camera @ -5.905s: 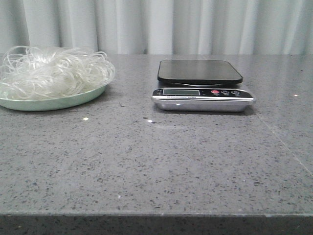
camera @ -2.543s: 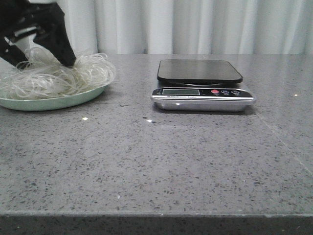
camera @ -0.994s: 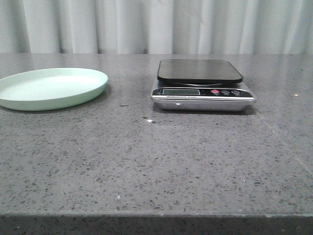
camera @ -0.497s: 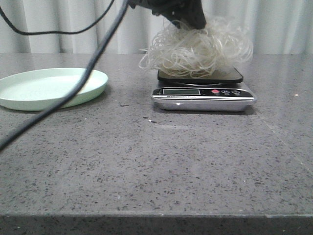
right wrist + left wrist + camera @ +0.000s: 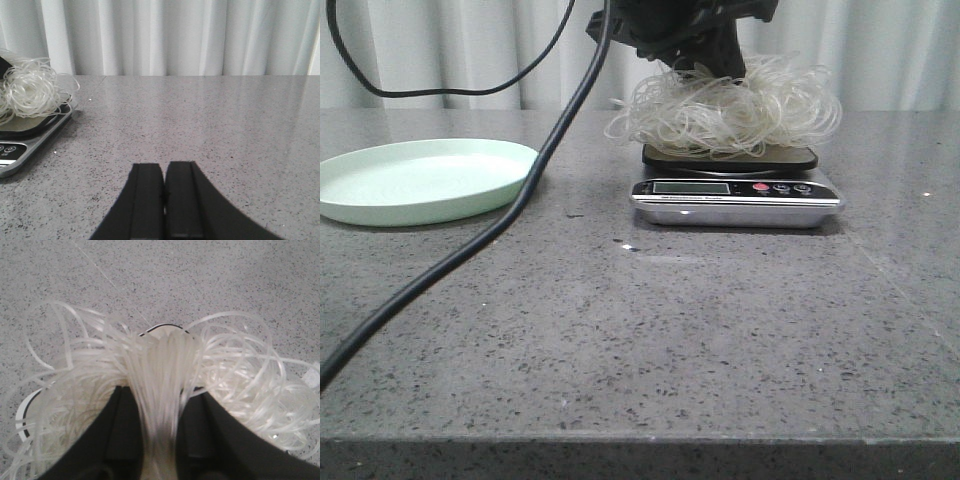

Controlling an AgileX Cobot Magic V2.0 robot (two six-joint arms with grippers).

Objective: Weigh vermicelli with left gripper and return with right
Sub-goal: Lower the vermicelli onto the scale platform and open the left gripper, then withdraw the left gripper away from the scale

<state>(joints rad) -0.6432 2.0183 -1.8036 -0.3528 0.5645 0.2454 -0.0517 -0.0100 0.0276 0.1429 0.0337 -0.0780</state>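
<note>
We see the left gripper (image 5: pixel 160 440) pinching a bundle of the vermicelli (image 5: pixel 725 108), which rests on the scale (image 5: pixel 735 190); right of the scale, the right gripper (image 5: pixel 163 200) is pressed together.

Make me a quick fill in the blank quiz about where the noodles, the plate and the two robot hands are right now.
1. The vermicelli rests on the ____ platform.
2. The left hand is shut on a bundle of ____.
3. The pale green plate now holds ____.
4. The right hand has its fingers ____ and holds nothing.

Missing words: scale; vermicelli; nothing; closed
</note>
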